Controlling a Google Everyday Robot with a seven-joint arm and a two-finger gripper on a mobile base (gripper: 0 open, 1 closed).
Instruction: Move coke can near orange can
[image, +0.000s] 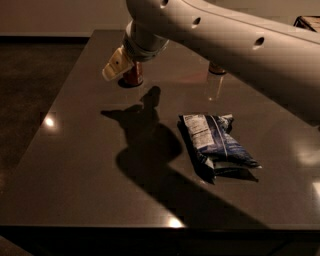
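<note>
The red coke can (134, 76) stands at the far left of the dark table (75, 165); only its lower part shows behind my gripper. My gripper (117, 65) hangs just in front of and left of the can, close to its top. The orange can (216, 69) stands at the far middle of the table. My white arm (225, 40) hides nearly all of it, and only its base shows, to the right of the coke can.
A blue and white chip bag (216, 145) lies at the middle right of the table. The arm's shadow (145, 145) falls across the table's centre. The table's left edge drops to a dark floor (30, 90).
</note>
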